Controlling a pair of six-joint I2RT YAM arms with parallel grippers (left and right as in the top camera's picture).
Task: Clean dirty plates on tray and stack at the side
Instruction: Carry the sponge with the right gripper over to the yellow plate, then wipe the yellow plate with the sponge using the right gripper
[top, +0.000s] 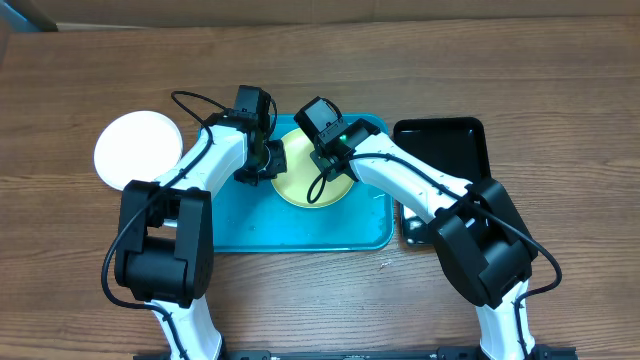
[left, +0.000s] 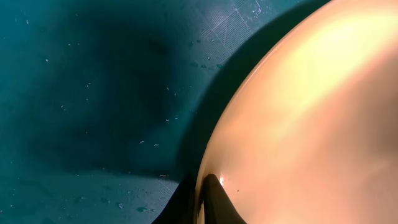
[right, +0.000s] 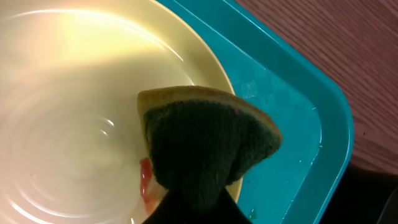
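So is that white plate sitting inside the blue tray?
No, the white plate lies on the wooden table, left of the turquoise tray and clear of its rim.

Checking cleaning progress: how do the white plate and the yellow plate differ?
The white plate lies on the table, the yellow plate in the tray. The white plate looks clean; the yellow plate bears a reddish smear, with the sponge pressed on it. Both are round.
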